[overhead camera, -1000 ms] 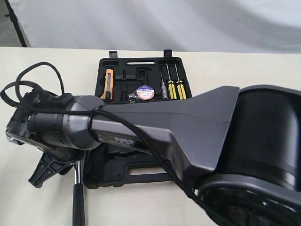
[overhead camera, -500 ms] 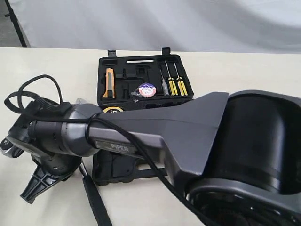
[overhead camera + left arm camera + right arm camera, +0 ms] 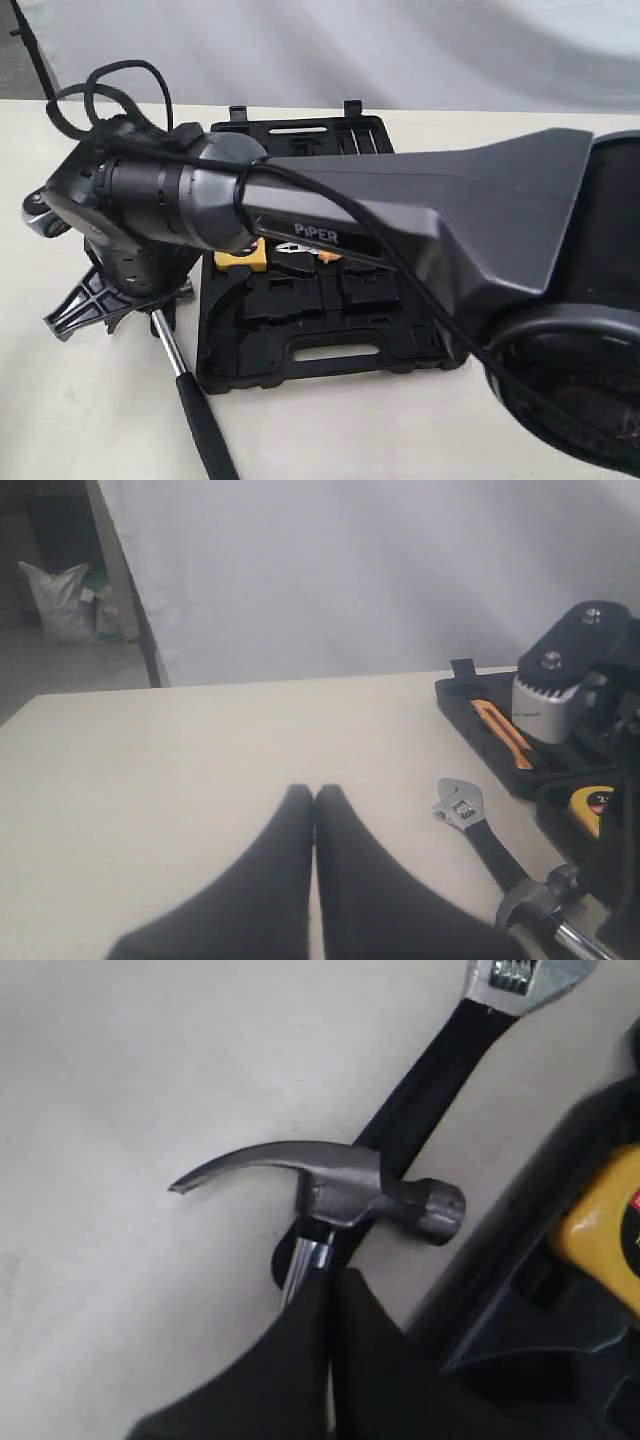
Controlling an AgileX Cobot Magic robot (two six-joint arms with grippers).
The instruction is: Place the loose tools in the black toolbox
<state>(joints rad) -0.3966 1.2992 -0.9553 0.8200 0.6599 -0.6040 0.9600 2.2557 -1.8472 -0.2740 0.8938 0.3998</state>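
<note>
From outside, the right gripper point(image 3: 148, 305) is above the claw hammer point(image 3: 202, 425) beside the black toolbox's point(image 3: 320, 372) left edge on the desk point(image 3: 70, 420); the left gripper point(image 3: 315, 810) hangs closed and empty over the desk; close up, the right gripper's fingers point(image 3: 290, 1360) are shut above the hammer's shaft below its head, over the adjustable wrench point(image 3: 430, 1090).

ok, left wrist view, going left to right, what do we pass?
White sack in the background → black left hand, shut → silver-jawed adjustable wrench with black handle → yellow tape measure.
</note>
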